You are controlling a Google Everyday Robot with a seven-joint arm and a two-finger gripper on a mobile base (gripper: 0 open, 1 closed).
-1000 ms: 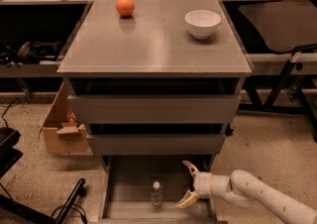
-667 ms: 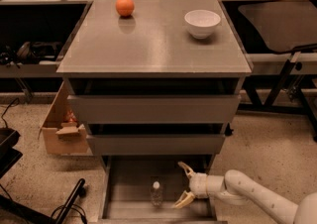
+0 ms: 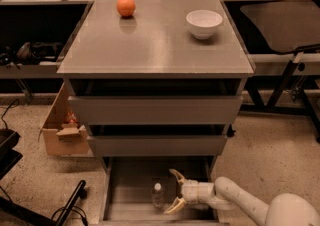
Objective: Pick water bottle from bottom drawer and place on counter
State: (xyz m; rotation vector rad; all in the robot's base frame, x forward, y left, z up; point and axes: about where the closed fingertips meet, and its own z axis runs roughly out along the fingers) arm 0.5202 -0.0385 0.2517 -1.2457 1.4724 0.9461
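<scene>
My gripper (image 3: 169, 191) is low in the bottom drawer (image 3: 129, 186), reaching in from the right on my pale arm (image 3: 235, 201), which comes in from the lower right corner. My two fingers are spread wide, one tip toward the back of the drawer and one toward its front, and they point left at the bottle (image 3: 158, 195). I am holding nothing. The bottle stands upright on the drawer floor, white cap up, roughly in the middle of the tray, just to the left of my fingertips. It sits at the mouth of my spread fingers rather than between them, and I cannot tell whether either tip touches it. The drawer is pulled out toward the camera, below the two upper drawers (image 3: 155, 110), which have tall flat fronts and also stand slightly out. Above them the counter (image 3: 150, 50) carries an orange (image 3: 126, 6) near its back left and a white bowl (image 3: 204, 23) near its back right, well apart from each other. A cardboard box (image 3: 59, 132) with some things inside sits on the floor against the cabinet's left side.
</scene>
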